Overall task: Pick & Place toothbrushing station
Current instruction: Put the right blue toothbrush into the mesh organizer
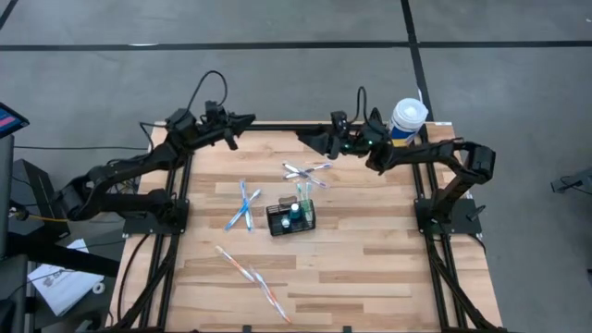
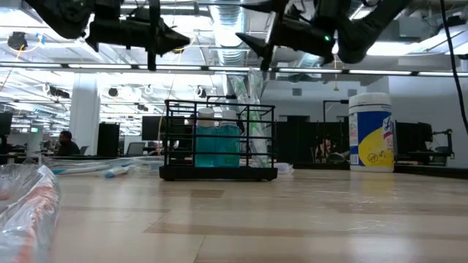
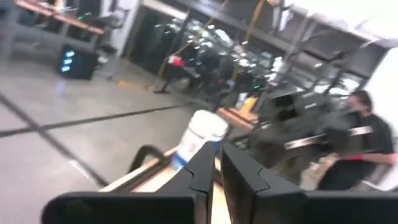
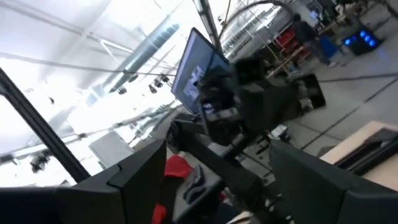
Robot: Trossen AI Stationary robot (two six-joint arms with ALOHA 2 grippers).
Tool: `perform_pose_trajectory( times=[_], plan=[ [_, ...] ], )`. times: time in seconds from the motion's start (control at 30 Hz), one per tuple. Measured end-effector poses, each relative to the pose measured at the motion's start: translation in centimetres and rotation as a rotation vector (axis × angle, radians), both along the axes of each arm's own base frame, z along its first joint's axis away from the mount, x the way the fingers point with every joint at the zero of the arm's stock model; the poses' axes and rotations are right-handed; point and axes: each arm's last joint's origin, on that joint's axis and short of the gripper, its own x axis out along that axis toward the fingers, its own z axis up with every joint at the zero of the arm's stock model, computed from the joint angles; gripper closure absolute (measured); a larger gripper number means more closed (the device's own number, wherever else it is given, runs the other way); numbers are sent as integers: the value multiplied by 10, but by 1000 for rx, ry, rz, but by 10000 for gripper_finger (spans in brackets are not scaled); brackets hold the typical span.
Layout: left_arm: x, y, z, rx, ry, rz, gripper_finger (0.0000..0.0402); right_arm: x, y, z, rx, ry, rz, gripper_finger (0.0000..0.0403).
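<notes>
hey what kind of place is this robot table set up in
Probably a robotics lab in an open industrial workspace: a grey concrete floor surrounds the wooden table, exposed ceiling ducts run overhead, and monitors and a person show behind.

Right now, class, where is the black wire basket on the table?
In the high view, the black wire basket stands near the table's middle, between the wrapped toothbrushes on its left and the crossed pair behind it.

We can make out teal bottles inside the small black wire-mesh organiser basket (image 1: 291, 218) from above, though they look tiny. The low view cuts off a crinkly clear plastic wrapper (image 2: 25, 201) at its edge.
</notes>
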Motion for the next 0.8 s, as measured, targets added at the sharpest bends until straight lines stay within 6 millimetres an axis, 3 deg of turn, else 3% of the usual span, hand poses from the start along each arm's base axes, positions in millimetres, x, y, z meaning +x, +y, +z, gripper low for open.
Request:
perform_pose_trajectory(
  times=[0.23,0.4,0.63,0.8],
  plan=[
    [6,13,-17,-53,64,23,368,13,-17,31,-112,61,-70,129],
    [4,11,-9,19,25,-35,398,16,-33,53,-107,121,-112,129],
    [4,9,-7,58,31,-78,397,19,-40,72,-158,178,-137,129],
    [4,8,-7,95,42,-90,400,18,-44,81,-296,168,-161,129]
  ],
)
